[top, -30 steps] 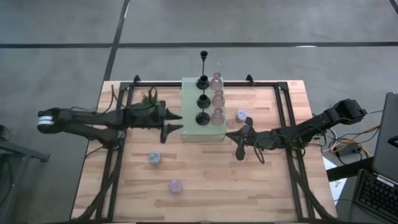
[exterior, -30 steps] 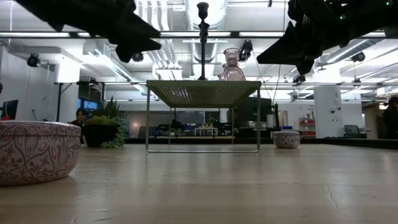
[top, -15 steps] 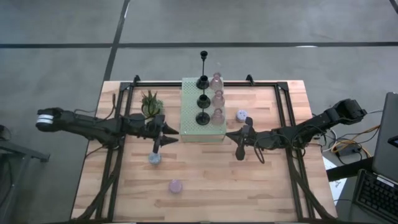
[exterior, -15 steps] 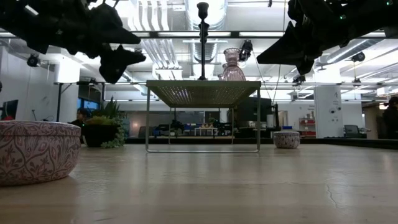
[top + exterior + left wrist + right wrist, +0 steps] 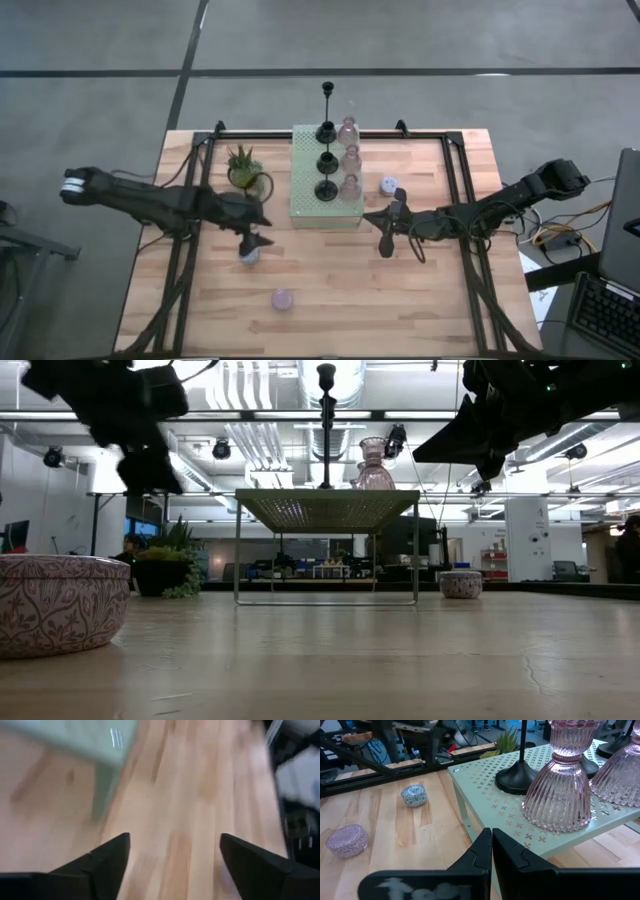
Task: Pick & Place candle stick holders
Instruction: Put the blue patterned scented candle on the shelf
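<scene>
1. Under both arms a pale wooden table [image 5: 330, 290] is seen, framed by black rails; beyond its far edge a grey floor is shown, and in the low view a room with ceiling pipes and strip lights.
2. At the middle of the far edge a pale green perforated board [image 5: 307, 180] is raised on thin legs.
3. On the board three black holders [image 5: 326, 160] and three pink holders [image 5: 349, 160] are stood upright in two rows running from the far edge toward the near edge, stems vertical.
4. Off the board, three stubby holders are set on the wood: one [image 5: 389, 185] just beside the board's right side, one [image 5: 248, 256] left of centre, one [image 5: 283, 298] near the near edge.
5. A plant [image 5: 243, 168] is placed left of the board.
6. The left gripper [image 5: 252, 240] is held over the left-of-centre stubby holder, fingers spread wide, nothing between them.
7. The right gripper [image 5: 388, 232] is parked by the board's near right corner, fingers closed together and empty.
8. Open wood is left along the near edge and both near corners.
</scene>
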Robot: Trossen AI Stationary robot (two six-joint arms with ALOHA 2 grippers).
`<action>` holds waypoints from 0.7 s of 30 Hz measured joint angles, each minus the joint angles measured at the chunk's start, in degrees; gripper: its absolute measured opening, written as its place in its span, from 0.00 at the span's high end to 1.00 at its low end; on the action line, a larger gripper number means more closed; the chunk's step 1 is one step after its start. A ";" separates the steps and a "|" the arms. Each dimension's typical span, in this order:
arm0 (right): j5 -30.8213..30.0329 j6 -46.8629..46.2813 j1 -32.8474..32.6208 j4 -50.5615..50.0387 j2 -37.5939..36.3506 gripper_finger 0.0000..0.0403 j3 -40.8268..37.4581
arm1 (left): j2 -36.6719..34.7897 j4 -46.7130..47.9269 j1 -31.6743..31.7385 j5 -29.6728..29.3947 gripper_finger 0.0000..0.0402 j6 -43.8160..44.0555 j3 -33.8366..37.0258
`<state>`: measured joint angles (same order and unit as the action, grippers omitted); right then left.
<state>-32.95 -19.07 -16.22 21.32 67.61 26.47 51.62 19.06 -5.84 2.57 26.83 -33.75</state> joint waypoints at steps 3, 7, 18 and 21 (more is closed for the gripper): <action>0.00 0.00 0.00 0.00 0.00 0.98 -0.01 | -0.02 12.78 -2.51 -1.17 0.13 2.10 -4.34; 0.00 0.00 0.01 0.00 0.00 0.98 -0.01 | -0.02 24.43 -5.87 -2.71 0.07 8.20 -7.30; 0.00 0.00 0.00 0.00 0.00 0.98 0.00 | 1.20 28.99 -9.41 -4.95 0.07 14.16 -5.53; 0.00 0.00 0.00 -0.01 0.00 0.98 0.00 | 1.73 28.76 -9.43 -4.98 0.07 15.48 -4.60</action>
<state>-32.95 -19.07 -16.21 21.31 67.61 26.47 53.34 47.82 -15.27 -2.41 42.31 -38.35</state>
